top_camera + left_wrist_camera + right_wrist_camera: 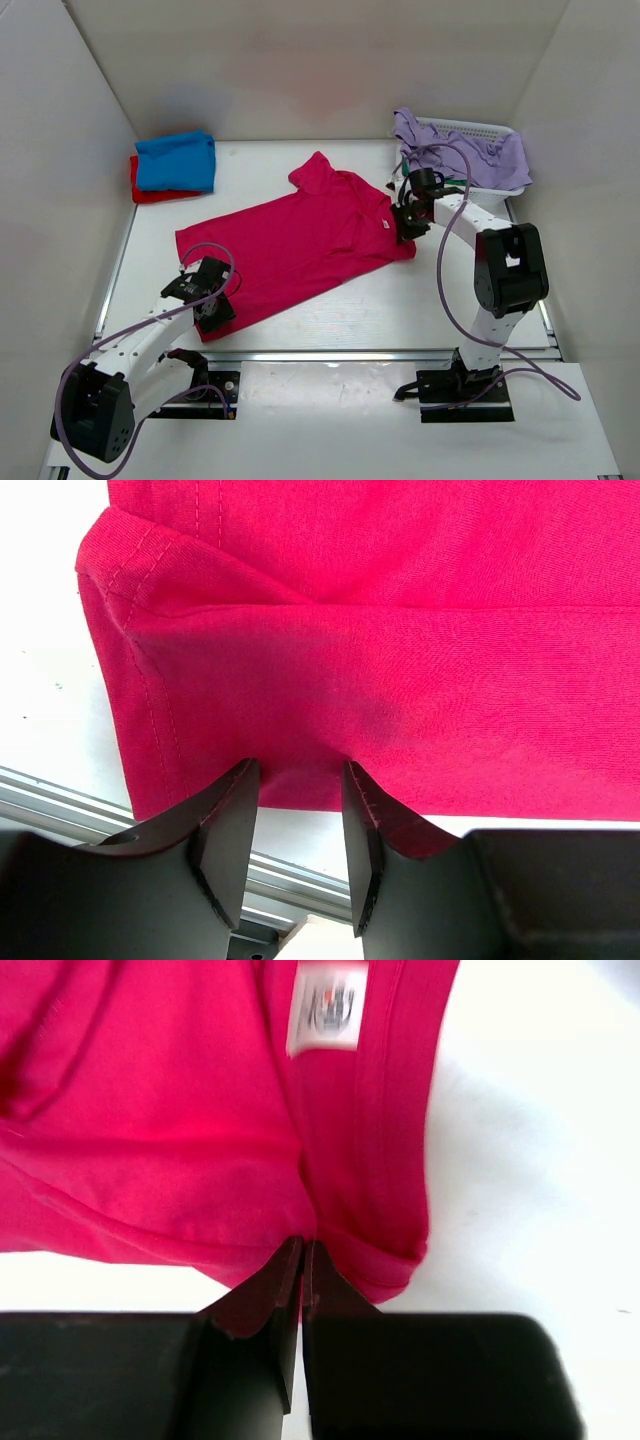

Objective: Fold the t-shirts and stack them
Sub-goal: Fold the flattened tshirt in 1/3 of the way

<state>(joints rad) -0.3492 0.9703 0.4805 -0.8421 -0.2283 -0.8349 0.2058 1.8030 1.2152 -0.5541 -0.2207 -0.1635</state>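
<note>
Only one hold: the right gripper (302,1248) pinches a sliver of the crimson t-shirt (300,240), the left gripper (300,775) stands half-open astride its hem (300,798), so the one held corner may slip.

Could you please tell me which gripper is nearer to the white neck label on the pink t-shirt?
Right. The right gripper pinches the pink t-shirt at its collar, beside the neck label; the left gripper straddles the hem at the opposite end.
</note>
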